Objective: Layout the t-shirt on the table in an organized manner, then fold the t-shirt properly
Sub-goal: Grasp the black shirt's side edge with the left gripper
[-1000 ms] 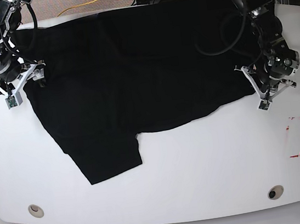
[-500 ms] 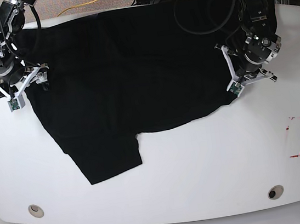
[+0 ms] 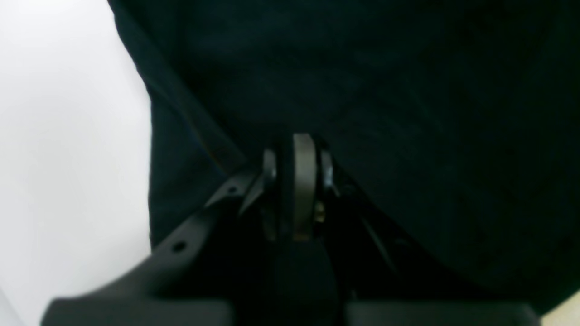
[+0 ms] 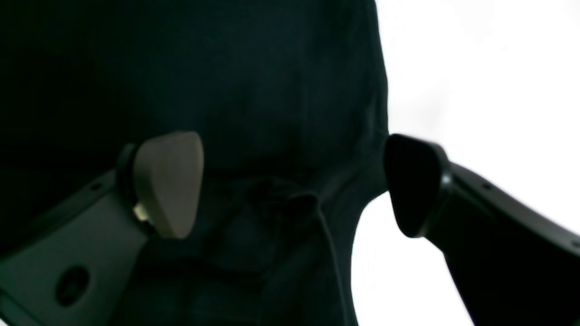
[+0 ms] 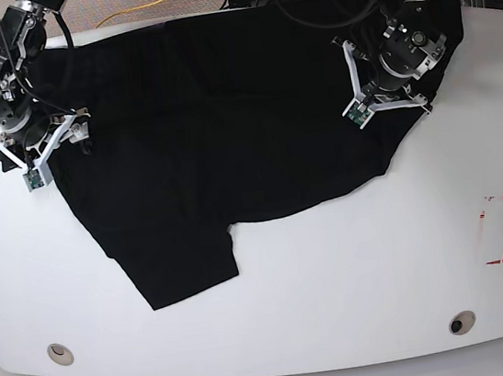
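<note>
T-shirt (image 5: 218, 146) is black & lies across the upper half of the base view, mostly flat on the white tabletop (image 5: 340, 297), w/ one sleeve (image 5: 183, 266) pointing to lower left of frame. Its lower edge is uneven & slants up at right, so prob. still at the layout step, folding not begun.

R gripper (image 4: 290, 185) has its fingers wide apart, nothing gripped. It straddles the shirt's edge at upper left of the base view: one finger over cloth, the other over white, prob. so it can close on that edge. A small raised wrinkle (image 4: 294, 192) sits btwn the fingers, handy to pinch, but a shallow grab could slip.

L gripper (image 3: 287, 188) has its fingertips drawn nearly together, over the cloth at upper right of the base view. Can't tell if a thin bit of fabric is caught; dark on dark. Placement there prob. suits tugging or smoothing that side; if cloth is caught, it needs care w/ lifting, b/c soft fabric will bunch.

Hard to see: far side of the shirt runs up under the arms near the top of frame, & collar can't be made out. L wrist view is dark & blurry round the fingertips.
</note>
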